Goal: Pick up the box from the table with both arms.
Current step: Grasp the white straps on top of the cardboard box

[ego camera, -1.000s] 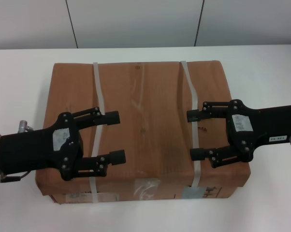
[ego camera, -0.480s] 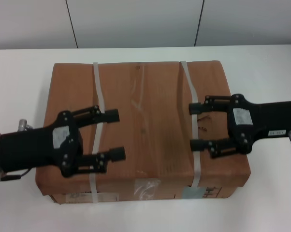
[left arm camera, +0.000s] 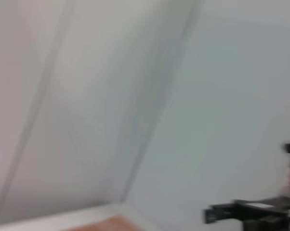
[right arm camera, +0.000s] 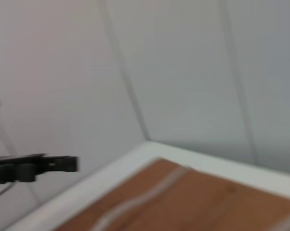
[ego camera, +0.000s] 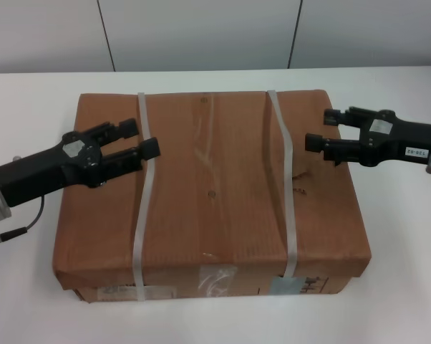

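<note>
The large brown cardboard box (ego camera: 212,193) with two white straps lies on the white table (ego camera: 387,287), labels and tape on its near side. My left gripper (ego camera: 138,138) is open above the box's far-left part, by the left strap. My right gripper (ego camera: 323,130) is open above the box's far-right edge. Both hold nothing. The left wrist view shows the wall and the right gripper (left arm camera: 222,211) far off. The right wrist view shows a corner of the box (right arm camera: 193,197) and the left gripper (right arm camera: 39,166) far off.
A grey panelled wall (ego camera: 201,32) runs behind the table's far edge. White tabletop shows on both sides of the box and in front of it.
Both grippers have rotated, drawn outward from the box's middle and moved toward its far side. Both stay open and empty. The box has not moved.
</note>
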`<state>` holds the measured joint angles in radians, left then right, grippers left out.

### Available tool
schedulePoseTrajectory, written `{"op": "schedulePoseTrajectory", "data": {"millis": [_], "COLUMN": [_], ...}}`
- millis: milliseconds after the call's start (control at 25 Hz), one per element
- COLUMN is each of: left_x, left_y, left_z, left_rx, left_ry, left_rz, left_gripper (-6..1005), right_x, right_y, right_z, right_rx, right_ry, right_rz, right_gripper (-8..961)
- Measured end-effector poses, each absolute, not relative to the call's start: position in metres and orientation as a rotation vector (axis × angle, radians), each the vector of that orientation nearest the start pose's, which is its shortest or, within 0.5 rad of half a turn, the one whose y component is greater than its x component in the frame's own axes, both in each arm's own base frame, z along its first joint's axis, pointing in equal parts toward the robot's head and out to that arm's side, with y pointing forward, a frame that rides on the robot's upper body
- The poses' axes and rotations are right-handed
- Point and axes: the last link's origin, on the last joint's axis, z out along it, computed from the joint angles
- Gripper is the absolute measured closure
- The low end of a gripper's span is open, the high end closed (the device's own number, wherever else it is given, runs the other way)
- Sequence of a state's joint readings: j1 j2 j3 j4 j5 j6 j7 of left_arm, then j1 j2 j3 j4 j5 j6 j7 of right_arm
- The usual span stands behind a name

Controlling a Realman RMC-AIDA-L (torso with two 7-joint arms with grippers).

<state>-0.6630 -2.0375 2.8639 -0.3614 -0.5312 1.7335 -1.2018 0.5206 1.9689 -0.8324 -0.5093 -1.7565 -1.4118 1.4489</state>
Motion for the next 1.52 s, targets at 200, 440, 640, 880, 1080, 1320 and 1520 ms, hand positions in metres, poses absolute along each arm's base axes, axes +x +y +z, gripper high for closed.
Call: {"op": "schedulePoseTrajectory", "data": {"millis": [200, 440, 640, 880, 1080, 1320, 1520], "left_x": [-0.288, -0.292, -0.292, -0.290, -0.287, -0.286, -0.283], "left_y": [0.330, 0.334, 0.336, 0.338, 0.340, 0.341, 0.343], "left_z": [-0.004, -0.015, -0.020, -0.022, -0.025, -0.026, -0.034], "left_rx": [-2.415, -2.377, -2.367, -2.376, -2.382, -2.384, -2.410], "left_ry": [-1.040, -1.096, -1.114, -1.116, -1.117, -1.127, -1.139], "left_rz": [-0.986, -0.947, -0.933, -0.928, -0.929, -0.917, -0.888], "left_gripper": [201, 201, 201, 201, 201, 202, 202], "right_x": [0.298, 0.301, 0.295, 0.294, 0.292, 0.283, 0.277], "right_y": [0.355, 0.356, 0.359, 0.361, 0.363, 0.365, 0.363], "right_z": [0.006, -0.010, -0.022, -0.034, -0.042, -0.053, -0.065], "right_rx": [-2.457, -2.404, -2.405, -2.386, -2.367, -2.395, -2.449], "right_ry": [1.059, 1.144, 1.177, 1.204, 1.226, 1.234, 1.221], "right_rz": [0.657, 0.638, 0.640, 0.612, 0.604, 0.597, 0.544], "right_gripper": [74, 73, 73, 73, 73, 73, 73]}}
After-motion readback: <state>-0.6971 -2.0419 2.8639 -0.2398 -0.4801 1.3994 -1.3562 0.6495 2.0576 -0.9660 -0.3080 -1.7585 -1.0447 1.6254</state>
